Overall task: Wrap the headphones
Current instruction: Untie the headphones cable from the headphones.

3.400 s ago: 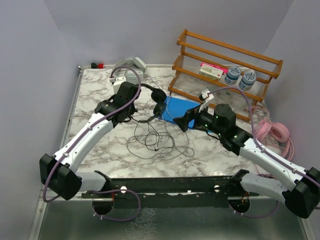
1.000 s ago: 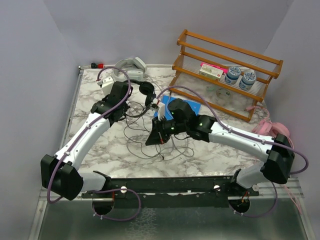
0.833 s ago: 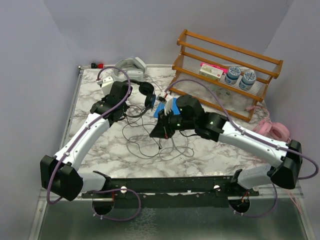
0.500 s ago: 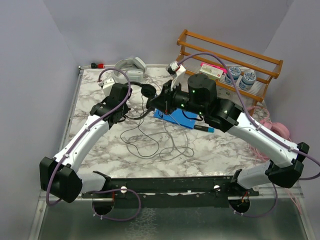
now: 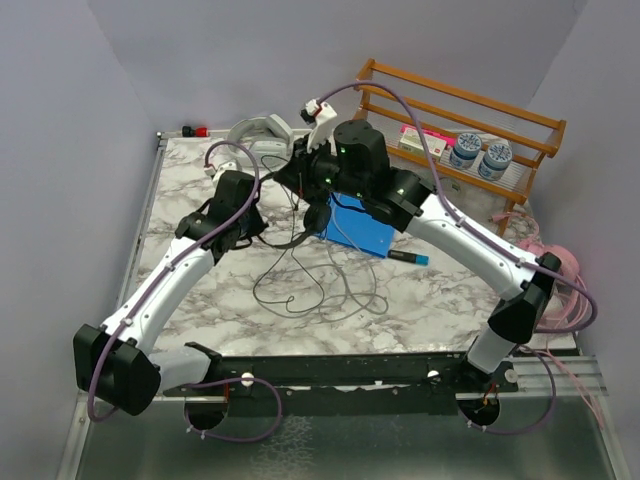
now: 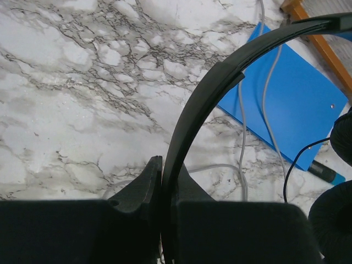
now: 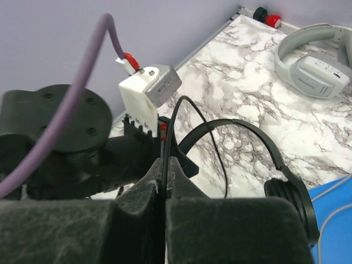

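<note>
The small black headphones [image 5: 316, 212] hang just above the marble table. My left gripper [image 5: 254, 228] is shut on their headband [image 6: 204, 102], which runs up out of the left gripper [image 6: 165, 166] in the left wrist view. Their thin black cable [image 7: 171, 124] is pinched in my right gripper [image 7: 165, 163], which is shut. That right gripper [image 5: 291, 179] is raised behind the black headphones [image 7: 248, 130]. Loose cable loops [image 5: 312, 287] lie on the table. The grey-white headphones [image 5: 262, 130] rest at the back. The pink headphones [image 5: 560, 266] lie at the right edge.
A blue flat box [image 5: 356, 226] lies mid-table under my right arm, with a dark pen [image 5: 405, 257] beside it. A wooden rack [image 5: 455, 115] with jars and a small box stands at the back right. A grey cable [image 6: 242, 129] crosses the blue box [image 6: 294, 102].
My right arm has swung from the table's middle up and back to the left, carrying the black cable above the headphones. The left gripper kept its hold on the headband and stayed about where it was.
</note>
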Robot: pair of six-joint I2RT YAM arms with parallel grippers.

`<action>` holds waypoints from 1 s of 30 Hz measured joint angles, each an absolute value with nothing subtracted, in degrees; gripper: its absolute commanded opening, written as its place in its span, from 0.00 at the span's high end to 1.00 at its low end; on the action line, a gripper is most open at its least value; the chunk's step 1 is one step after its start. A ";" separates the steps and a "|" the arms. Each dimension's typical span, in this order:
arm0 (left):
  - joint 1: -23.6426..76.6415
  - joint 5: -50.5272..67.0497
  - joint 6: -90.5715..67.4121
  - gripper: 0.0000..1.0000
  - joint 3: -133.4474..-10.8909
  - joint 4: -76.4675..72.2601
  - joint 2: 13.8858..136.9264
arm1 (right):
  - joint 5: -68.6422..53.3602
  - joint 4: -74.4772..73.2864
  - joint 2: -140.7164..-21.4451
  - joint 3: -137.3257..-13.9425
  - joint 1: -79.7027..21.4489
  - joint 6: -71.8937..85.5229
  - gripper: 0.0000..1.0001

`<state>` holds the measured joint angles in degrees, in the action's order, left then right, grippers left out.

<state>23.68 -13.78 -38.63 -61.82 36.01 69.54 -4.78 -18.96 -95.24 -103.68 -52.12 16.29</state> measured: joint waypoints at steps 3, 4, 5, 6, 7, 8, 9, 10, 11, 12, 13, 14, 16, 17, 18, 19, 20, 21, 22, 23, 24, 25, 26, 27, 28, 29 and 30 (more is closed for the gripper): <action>23.68 -12.38 -37.95 1.00 -62.08 36.10 68.79 | -5.26 -17.58 -97.67 -103.68 -52.05 15.92 0.62; 23.68 -11.97 -37.54 1.00 -62.43 36.16 68.71 | -5.48 -17.17 -98.28 -103.68 -52.03 15.77 0.45; 23.68 -11.77 -37.32 1.00 -62.70 36.16 68.71 | -5.69 -16.80 -98.83 -103.66 -52.01 15.75 0.30; 23.68 -11.49 -36.95 1.00 -63.26 36.34 68.71 | -5.85 -16.43 -99.26 -103.66 -51.99 15.53 0.23; 23.68 -11.22 -36.73 1.00 -63.83 36.53 68.71 | -6.09 -16.27 -99.55 -103.66 -51.99 15.46 0.20; 23.68 -10.94 -36.12 1.00 -64.79 36.99 68.71 | -6.13 -16.14 -99.68 -103.66 -51.88 15.14 0.19; 23.68 -10.76 -35.79 1.00 -65.41 37.30 68.71 | -6.09 -16.03 -99.68 -103.63 -51.77 14.90 0.19; 23.68 -10.57 -35.20 1.00 -66.52 37.89 68.71 | -5.96 -15.97 -99.61 -103.48 -51.72 14.83 0.18; 23.68 -10.48 -34.61 1.00 -67.64 38.35 68.75 | -5.61 -15.73 -99.20 -102.96 -51.72 14.52 0.18; 23.68 -10.48 -34.22 1.00 -68.51 39.00 68.82 | -5.04 -15.53 -98.48 -101.86 -51.72 14.28 0.18; 23.68 -10.48 -33.61 1.00 -69.65 39.55 68.93 | -4.23 -15.42 -97.36 -100.20 -51.72 13.89 0.18; 23.68 -10.50 -33.04 1.00 -70.81 40.05 69.01 | -3.20 -15.31 -95.85 -98.04 -51.72 13.45 0.17; 23.68 -10.50 -32.14 1.00 -72.69 40.91 69.21 | -1.02 -14.92 -92.01 -92.79 -51.72 12.60 0.17; 23.68 -10.52 -31.81 1.00 -73.36 41.30 69.30 | -0.16 -14.41 -89.58 -89.67 -51.72 12.01 0.17; 23.68 -10.55 -31.35 1.00 -74.32 41.93 69.45 | 0.58 -13.41 -86.59 -85.95 -51.72 11.49 0.17; 23.68 -10.55 -30.98 1.00 -74.91 42.35 69.58 | 0.86 -12.32 -83.29 -82.15 -51.72 10.79 0.17; 23.70 -10.55 -30.63 1.00 -75.57 42.92 69.73 | 0.93 -10.92 -79.94 -78.50 -51.72 10.13 0.17; 23.75 -10.52 -30.37 1.00 -75.99 43.18 69.91 | 0.93 -9.39 -76.49 -74.87 -51.70 9.39 0.16; 23.73 -10.55 -29.98 1.00 -76.69 43.72 70.30 | 0.89 -8.01 -73.06 -71.44 -51.66 8.71 0.16; 23.73 -10.52 -29.95 1.00 -77.03 43.94 70.50 | 0.86 -6.72 -69.60 -68.18 -51.57 8.03 0.15; 23.70 -10.52 -29.89 1.00 -77.38 44.07 70.76 | 0.82 -5.56 -66.52 -65.25 -51.51 7.53 0.14; 23.70 -10.52 -29.89 1.00 -77.60 44.05 71.00 | 0.82 -4.40 -63.72 -62.59 -51.48 7.16 0.12; 23.70 -10.52 -29.89 1.00 -77.80 44.18 71.24 | 0.82 -3.42 -61.23 -60.14 -51.48 6.85 0.08; 23.70 -10.50 -29.85 1.00 -78.02 44.42 71.46 | 0.82 -2.31 -59.05 -57.76 -51.48 6.50 0.06; 23.68 -10.46 -29.82 1.00 -78.08 44.51 71.53 | 0.82 -1.37 -57.32 -55.61 -51.46 6.28 0.06; 23.68 -10.46 -29.80 1.00 -78.22 44.88 71.61 | 0.75 -0.34 -55.92 -53.58 -51.46 5.96 0.05; 23.68 -10.41 -29.80 1.00 -78.35 45.21 71.68 | 0.54 0.58 -54.70 -51.46 -51.46 5.85 0.05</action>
<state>23.68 -10.41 -29.80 -78.35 45.21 71.68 0.54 0.58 -54.70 -51.46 -51.46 5.85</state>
